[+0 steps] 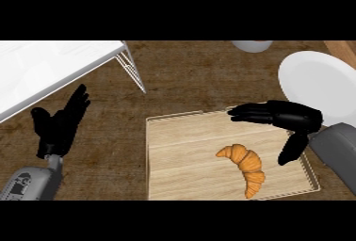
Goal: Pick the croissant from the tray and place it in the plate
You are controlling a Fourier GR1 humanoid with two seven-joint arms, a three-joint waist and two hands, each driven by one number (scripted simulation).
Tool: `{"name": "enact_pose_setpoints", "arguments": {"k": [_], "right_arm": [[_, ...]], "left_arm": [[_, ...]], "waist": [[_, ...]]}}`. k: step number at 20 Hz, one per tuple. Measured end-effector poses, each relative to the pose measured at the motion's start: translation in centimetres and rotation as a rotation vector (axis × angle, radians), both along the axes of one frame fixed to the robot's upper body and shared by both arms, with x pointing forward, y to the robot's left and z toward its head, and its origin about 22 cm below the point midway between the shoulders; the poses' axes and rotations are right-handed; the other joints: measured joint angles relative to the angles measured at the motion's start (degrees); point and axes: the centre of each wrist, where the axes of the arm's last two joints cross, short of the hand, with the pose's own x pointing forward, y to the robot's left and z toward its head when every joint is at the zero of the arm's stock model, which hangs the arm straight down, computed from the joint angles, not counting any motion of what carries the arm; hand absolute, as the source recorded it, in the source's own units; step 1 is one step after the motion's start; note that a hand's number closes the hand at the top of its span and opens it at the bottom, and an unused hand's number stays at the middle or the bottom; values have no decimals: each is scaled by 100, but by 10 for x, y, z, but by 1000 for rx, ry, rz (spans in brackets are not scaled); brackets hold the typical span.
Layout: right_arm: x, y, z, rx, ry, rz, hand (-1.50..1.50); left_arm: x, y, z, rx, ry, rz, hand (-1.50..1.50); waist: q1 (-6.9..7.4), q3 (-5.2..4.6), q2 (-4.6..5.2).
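Note:
A golden-brown croissant [245, 168] lies on the right half of a light wooden tray [182, 155] in the middle of the counter. My right hand [287, 118] hovers over the tray's far right corner, fingers stretched toward the left and thumb pointing down, open and apart from the croissant. The white plate [321, 84] sits at the right edge, beyond that hand. At the left, off the tray, my left hand [61, 123] rests open with fingers up.
A white slanted surface with a wire rack [55, 66] fills the upper left. A small white cup or bowl [252, 45] shows at the top edge. The counter top is dark brown wood.

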Motion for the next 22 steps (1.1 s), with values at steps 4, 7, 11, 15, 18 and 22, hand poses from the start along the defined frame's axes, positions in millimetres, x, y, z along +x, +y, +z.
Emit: {"name": "enact_pose_setpoints", "arguments": {"k": [4, 7, 11, 15, 18, 22], "right_arm": [[-1, 10, 2, -80, -40, 31, -150], [-4, 21, -3, -133, -57, 64, -150], [-6, 29, -11, -187, -64, 88, -150], [-12, 38, -16, -228, -65, 105, -150], [-17, 45, -20, -250, -74, 107, -150], [-18, 54, -23, -265, -83, 104, -150]], "left_arm": [[-2, 5, 0, 3, -1, 5, 0], [2, 4, -2, 5, 5, 2, 0], [-3, 1, -4, 1, 3, 4, 0], [-2, 1, 4, 1, -4, 9, 0], [-4, -1, 1, -4, 1, 13, 0], [-1, 2, 0, -7, -3, 11, 0]], "waist": [[-24, -1, -11], [-41, -3, -14], [-36, -2, -16], [-44, -3, -21], [-52, -2, -21], [-55, -1, -19]]}}
